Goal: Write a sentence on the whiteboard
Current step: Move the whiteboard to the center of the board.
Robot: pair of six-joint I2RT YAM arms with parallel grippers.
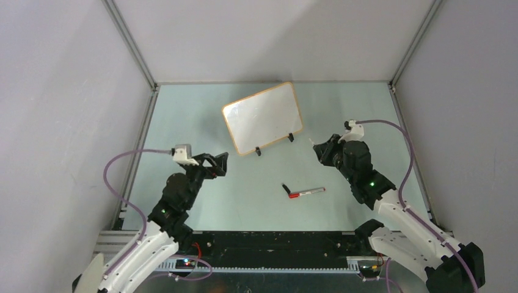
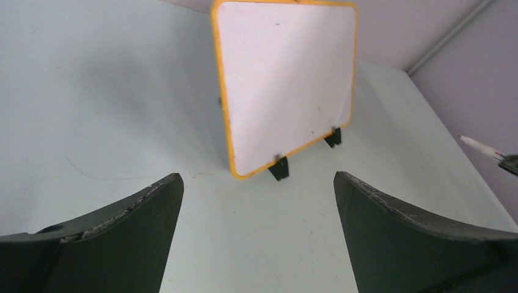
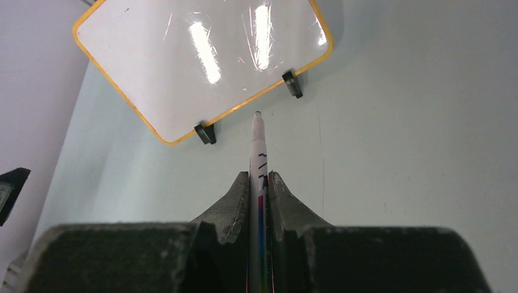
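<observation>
Whiteboard (image 1: 262, 119) blank, standing mid-table (image 1: 244, 183) toward the far edge; right gripper (image 3: 259, 180) clamped on marker (image 3: 258, 143), left gripper (image 2: 256, 178) wide apart, so pen pressure could tip or slide the unbraced board backward.

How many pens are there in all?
2. One marker is clamped in the right gripper, aimed at the whiteboard; the other marker lies loose on the table.

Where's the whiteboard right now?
In the top view, the whiteboard stands on its clip feet at the far middle of the table, beyond the loose pen lying nearer the arms.
</observation>
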